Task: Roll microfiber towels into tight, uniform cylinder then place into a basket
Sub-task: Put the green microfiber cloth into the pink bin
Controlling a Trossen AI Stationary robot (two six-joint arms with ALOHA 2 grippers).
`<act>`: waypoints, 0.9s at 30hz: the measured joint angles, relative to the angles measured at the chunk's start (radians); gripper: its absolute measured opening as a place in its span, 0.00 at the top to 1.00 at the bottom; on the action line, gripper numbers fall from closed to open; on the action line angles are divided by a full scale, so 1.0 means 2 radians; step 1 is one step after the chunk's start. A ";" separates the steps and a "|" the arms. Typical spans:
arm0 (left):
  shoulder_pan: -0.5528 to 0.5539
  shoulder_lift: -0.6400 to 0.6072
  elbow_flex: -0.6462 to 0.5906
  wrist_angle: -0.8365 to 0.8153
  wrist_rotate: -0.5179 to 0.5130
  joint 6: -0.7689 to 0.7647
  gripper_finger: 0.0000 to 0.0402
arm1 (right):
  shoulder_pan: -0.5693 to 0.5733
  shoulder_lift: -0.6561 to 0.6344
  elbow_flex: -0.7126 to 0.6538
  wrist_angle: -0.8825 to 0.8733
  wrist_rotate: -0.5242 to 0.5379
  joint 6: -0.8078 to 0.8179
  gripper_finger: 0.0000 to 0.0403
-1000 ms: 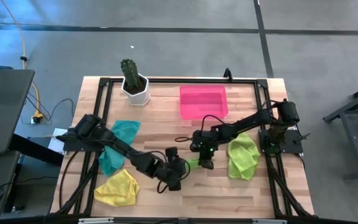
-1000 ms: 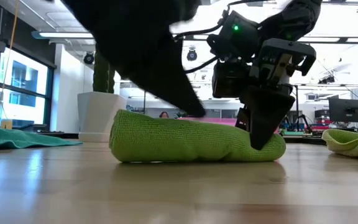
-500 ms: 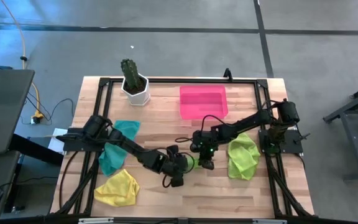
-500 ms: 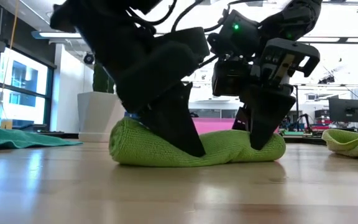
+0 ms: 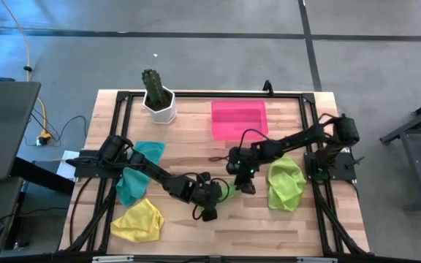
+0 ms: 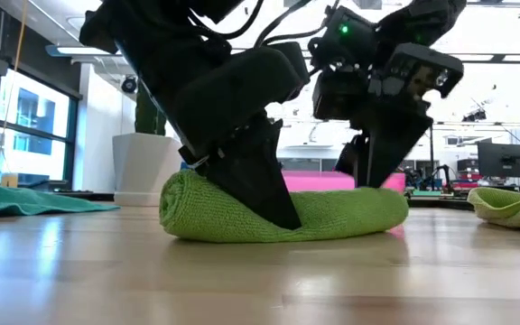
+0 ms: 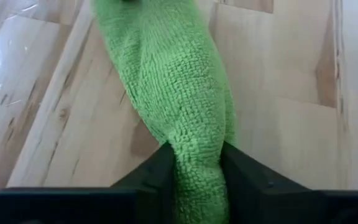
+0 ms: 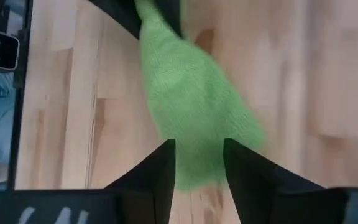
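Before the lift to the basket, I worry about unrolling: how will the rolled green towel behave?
Likely floppy: the rolled green towel dents where the left gripper pinches it. Probably light, so its ends may sag. The right gripper is rising open just above its other end, so it could loosen.

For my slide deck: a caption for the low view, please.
Left pincer pinches the rolled green towel; right pincer open above its end.

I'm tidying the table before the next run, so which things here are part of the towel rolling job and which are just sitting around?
Part of the job:
rolled green towel
loose green towel
teal towel
yellow towel
pink basket

Just sitting around:
cactus pot
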 joint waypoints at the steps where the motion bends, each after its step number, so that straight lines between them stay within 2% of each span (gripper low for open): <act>1: 0.001 0.000 0.000 0.000 0.002 0.000 0.84 | -0.005 -0.012 0.000 -0.015 0.000 0.000 0.68; 5: 0.001 -0.003 -0.001 0.003 -0.005 0.019 0.95 | -0.019 -0.066 0.000 -0.056 0.000 -0.023 0.68; 14: 0.040 -0.053 -0.002 0.009 -0.029 0.142 0.92 | -0.011 -0.163 0.000 -0.089 -0.002 -0.039 0.68; 21: 0.121 -0.095 0.001 0.022 -0.030 0.264 0.94 | 0.008 -0.211 0.000 -0.098 0.002 -0.039 0.68; 24: 0.168 -0.104 0.012 0.017 -0.028 0.328 0.93 | 0.012 -0.222 0.000 -0.096 0.025 -0.039 0.68; 27: 0.219 -0.105 0.029 0.047 -0.010 0.415 0.94 | 0.012 -0.226 0.000 -0.095 0.048 -0.044 0.68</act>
